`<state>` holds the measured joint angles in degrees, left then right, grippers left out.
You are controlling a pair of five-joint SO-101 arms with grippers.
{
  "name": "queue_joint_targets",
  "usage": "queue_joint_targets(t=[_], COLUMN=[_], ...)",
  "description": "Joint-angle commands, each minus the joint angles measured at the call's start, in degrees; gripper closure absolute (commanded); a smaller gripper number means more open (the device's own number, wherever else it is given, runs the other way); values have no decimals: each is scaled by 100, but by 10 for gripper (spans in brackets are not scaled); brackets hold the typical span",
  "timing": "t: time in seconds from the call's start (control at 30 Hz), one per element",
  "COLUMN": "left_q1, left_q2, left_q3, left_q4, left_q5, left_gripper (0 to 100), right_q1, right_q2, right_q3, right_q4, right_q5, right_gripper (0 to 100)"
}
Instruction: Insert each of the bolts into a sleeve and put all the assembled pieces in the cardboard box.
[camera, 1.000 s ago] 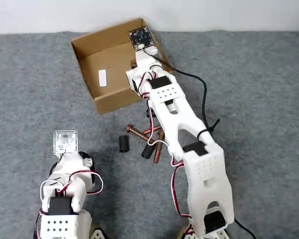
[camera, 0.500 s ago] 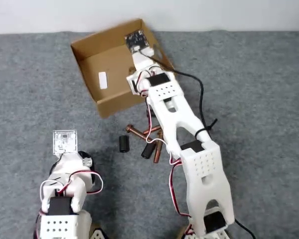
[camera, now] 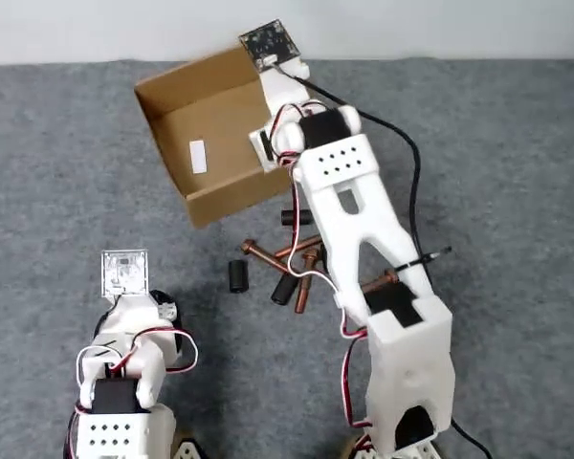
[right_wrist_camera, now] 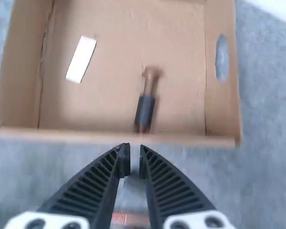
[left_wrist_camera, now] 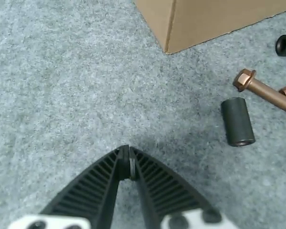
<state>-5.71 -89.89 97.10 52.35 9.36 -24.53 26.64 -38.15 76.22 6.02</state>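
Over at the far side of the table [camera: 517, 191], the cardboard box [camera: 206, 134] sat open-topped. The right arm was stretched out to it, with its wrist above the box's right-hand wall. On that arm the right tool [right_wrist_camera: 132, 155] was released, fingers parted by just a thin gap with nothing between them. Down on the box floor lay one assembled piece [right_wrist_camera: 145, 102]: a copper bolt with a black sleeve slid over the shank and the head end poking out, close to one wall. A white label [right_wrist_camera: 81, 58] was stuck flat on the box floor too, well apart from that piece.

Out on the table just in front of the box was the loose pile. The lone sleeve [camera: 236, 275] lay off on the left of the pile, with the first bolt [camera: 258, 251] just beside it, hex head toward the sleeve. The second sleeve [camera: 285, 290] sat next to the second bolt [camera: 304, 282]. They looked like they were touching, but I couldn't say for sure. The third sleeve [camera: 292, 217] was near the box's front wall, right up against the arm, and the last bolt [camera: 378, 282] peeked out on the arm's other side.

Meanwhile the left arm sat at the near edge, apart from the pile. Its left tool [left_wrist_camera: 128, 162] was clenched tight, tips pressed together on nothing, hanging over the table with the lone sleeve and first bolt ahead of it.
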Motion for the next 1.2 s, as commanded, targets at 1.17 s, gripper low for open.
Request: queue_joint_targets(t=[1.17], left_q1=[-35], left_q2=[-26], left_q3=[-31], left_q4=[-202], left_q5=[53], left_gripper=[994], right_q1=[-945], right_q2=[875], right_q3=[-299], right_q4=[2668], right_q5=[-343], right_gripper=[832])
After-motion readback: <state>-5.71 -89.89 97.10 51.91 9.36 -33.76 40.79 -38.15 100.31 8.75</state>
